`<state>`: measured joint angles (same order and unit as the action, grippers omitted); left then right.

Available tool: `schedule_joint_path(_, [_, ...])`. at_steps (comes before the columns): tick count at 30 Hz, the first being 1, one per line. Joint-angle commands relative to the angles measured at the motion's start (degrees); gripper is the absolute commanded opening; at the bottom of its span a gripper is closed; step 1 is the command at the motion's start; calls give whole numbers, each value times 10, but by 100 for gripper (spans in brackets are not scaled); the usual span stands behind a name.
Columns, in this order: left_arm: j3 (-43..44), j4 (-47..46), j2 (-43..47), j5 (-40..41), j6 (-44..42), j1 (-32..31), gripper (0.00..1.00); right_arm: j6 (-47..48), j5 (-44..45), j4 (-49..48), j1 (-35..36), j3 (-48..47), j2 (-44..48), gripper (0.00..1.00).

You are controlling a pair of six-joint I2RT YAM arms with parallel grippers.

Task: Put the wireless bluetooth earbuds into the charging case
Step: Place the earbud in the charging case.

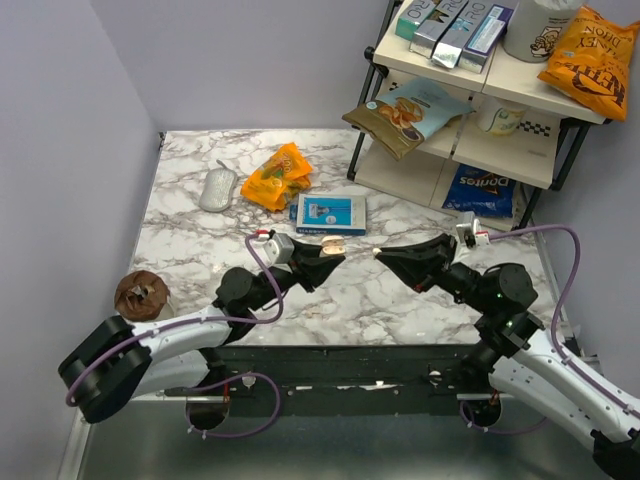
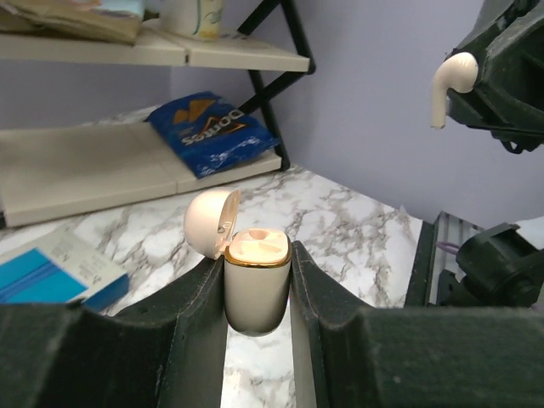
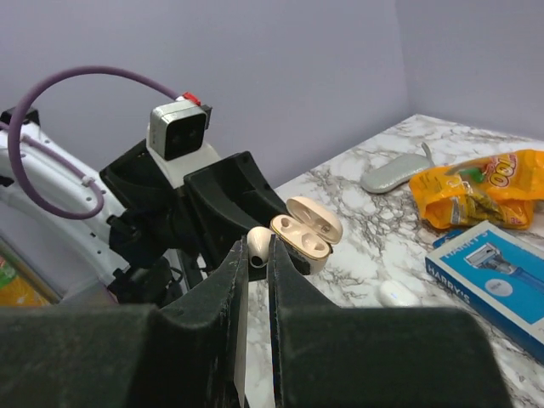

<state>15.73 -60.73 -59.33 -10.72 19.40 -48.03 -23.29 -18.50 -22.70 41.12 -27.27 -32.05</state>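
Note:
My left gripper (image 2: 257, 265) is shut on the charging case (image 2: 257, 289), a glossy cream-white case held upright above the table with its lid (image 2: 208, 223) flipped open and its sockets showing. It also shows in the top view (image 1: 333, 244) and the right wrist view (image 3: 308, 234). My right gripper (image 3: 257, 252) is shut on one cream earbud (image 3: 258, 244), held in the air just beside the case's open mouth; the left wrist view shows it stem down (image 2: 449, 81). A second small white earbud-like piece (image 3: 398, 293) lies on the marble near the blue box.
A blue-and-white flat box (image 1: 330, 213), an orange snack bag (image 1: 277, 176) and a grey-white mouse (image 1: 218, 188) lie behind the grippers. A brown muffin-like lump (image 1: 141, 294) sits at the near left. A shelf rack (image 1: 470, 150) with snacks stands at the back right.

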Motion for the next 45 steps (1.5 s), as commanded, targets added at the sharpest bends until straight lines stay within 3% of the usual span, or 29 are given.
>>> schedule_joint_path(1, [31, -267, -85, -94, -10, -4, 0, 9, -39, -41, -1, 10, 16, 1])
schedule_joint_path(7, [63, -358, -161, -120, 10, -10, 0, -13, -22, -88, -1, 32, 23, 1])
schedule_joint_path(25, [106, -360, -176, -149, 12, -34, 0, -54, -22, -213, -1, 52, -46, 1])
schedule_joint_path(45, [145, -360, -161, -151, 40, -47, 0, -68, -18, -240, -1, 56, -59, 1])
